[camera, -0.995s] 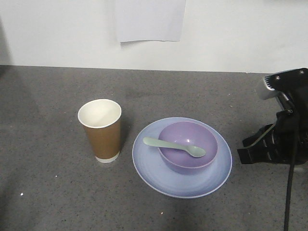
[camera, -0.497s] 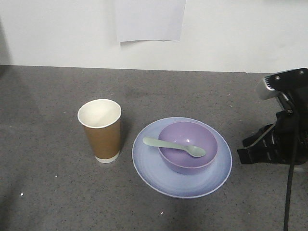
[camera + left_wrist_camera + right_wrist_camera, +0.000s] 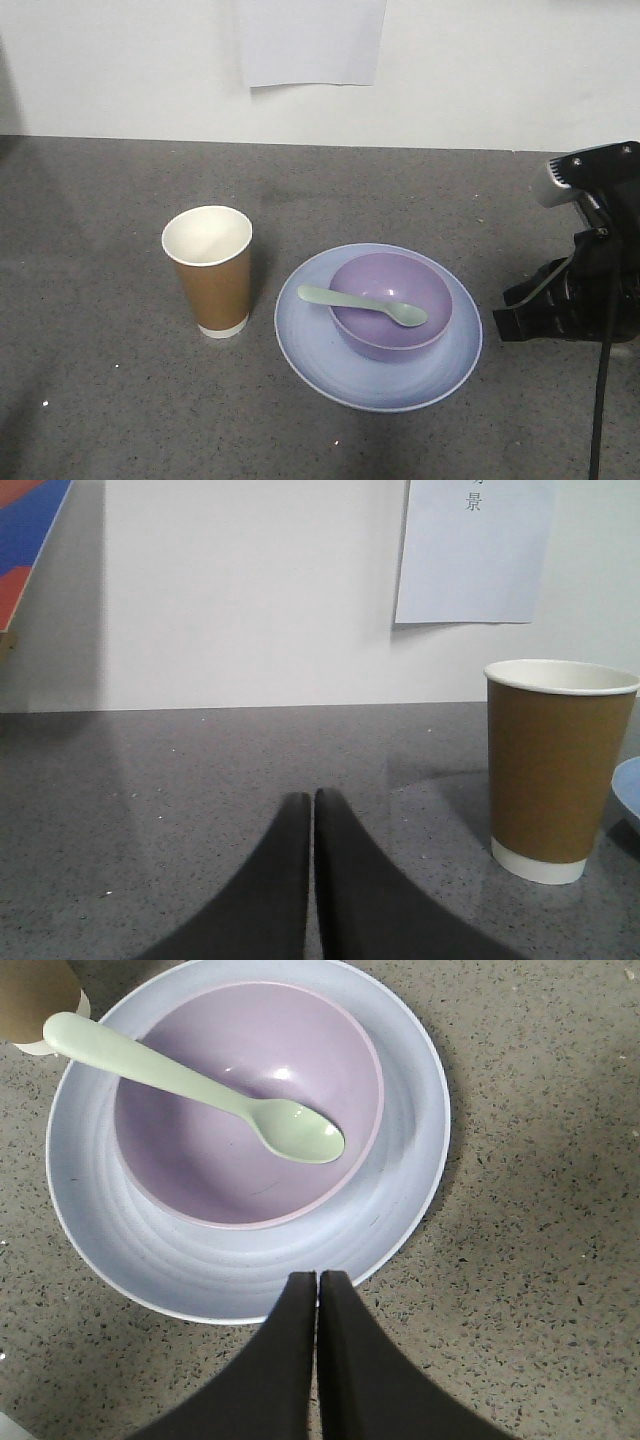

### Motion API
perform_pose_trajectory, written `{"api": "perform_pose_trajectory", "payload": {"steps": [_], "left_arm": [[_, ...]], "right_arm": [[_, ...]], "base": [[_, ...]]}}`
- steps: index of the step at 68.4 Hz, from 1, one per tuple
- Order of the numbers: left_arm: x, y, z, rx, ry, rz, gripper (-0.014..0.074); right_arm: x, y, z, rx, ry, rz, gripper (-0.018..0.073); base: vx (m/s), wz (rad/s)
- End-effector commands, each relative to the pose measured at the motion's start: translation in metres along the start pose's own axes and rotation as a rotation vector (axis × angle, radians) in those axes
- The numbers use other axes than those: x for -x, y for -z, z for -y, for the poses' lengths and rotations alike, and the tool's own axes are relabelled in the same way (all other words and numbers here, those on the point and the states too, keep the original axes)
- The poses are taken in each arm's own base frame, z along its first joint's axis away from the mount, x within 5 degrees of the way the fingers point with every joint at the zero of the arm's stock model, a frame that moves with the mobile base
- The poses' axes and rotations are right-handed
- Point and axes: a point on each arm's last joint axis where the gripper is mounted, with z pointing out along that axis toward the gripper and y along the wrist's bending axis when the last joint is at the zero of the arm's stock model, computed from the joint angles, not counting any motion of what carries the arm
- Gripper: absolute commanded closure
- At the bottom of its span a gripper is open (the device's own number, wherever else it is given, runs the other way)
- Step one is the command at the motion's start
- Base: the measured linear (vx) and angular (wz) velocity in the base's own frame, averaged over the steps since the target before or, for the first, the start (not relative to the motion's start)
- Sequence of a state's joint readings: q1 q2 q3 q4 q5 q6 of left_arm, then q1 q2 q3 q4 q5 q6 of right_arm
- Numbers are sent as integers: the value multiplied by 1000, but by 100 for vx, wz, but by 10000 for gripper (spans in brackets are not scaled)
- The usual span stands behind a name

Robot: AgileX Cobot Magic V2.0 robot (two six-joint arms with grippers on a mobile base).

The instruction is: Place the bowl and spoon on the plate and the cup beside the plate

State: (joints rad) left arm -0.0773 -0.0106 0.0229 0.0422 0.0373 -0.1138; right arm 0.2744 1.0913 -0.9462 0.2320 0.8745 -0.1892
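The bowl (image 3: 390, 304) sits on the plate (image 3: 315, 355), the spoon (image 3: 362, 305) across it, the cup (image 3: 211, 270) just left. Both the left gripper (image 3: 313, 805) and the right gripper (image 3: 317, 1285) are closed and empty, the right hovering near the plate's edge; nothing seems left to grasp.

1. The left arm's black two-fingered gripper (image 3: 313, 810) shows only in its own wrist view. Its two dark tapered fingers (image 3: 280, 880) are pressed together with barely a seam between them, clasping nothing, low and roughly level.
2. The right arm's black two-fingered gripper (image 3: 317, 1290) is likewise closed on nothing, pointing steeply downward.
3. In the front view the right arm's black wrist assembly (image 3: 575, 290), with a grey camera housing on top, sits at the right edge.
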Motion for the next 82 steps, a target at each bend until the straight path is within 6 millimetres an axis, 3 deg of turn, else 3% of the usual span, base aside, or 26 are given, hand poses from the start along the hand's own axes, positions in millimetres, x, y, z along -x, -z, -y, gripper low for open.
{"api": "perform_pose_trajectory", "payload": {"steps": [1, 25, 39, 56, 70, 82], "left_arm": [[13, 2, 1, -16, 14, 99, 604], [13, 2, 1, -16, 14, 99, 604], [13, 2, 1, -16, 14, 99, 604], [13, 2, 1, -16, 14, 99, 604], [13, 2, 1, -16, 14, 99, 604], [13, 2, 1, -16, 14, 99, 604]], "right_arm": [[10, 11, -2, -3, 8, 86, 568], [10, 11, -1, -10, 15, 89, 568], [-1, 45, 16, -147, 51, 251, 566], [-58, 63, 37, -389, -17, 543, 566], [-119, 64, 28, -487, -107, 726, 566], [-153, 56, 18, -485, -164, 831, 566]], "base": [[0, 0], [0, 0], [0, 0], [0, 0], [0, 0], [0, 0]]}}
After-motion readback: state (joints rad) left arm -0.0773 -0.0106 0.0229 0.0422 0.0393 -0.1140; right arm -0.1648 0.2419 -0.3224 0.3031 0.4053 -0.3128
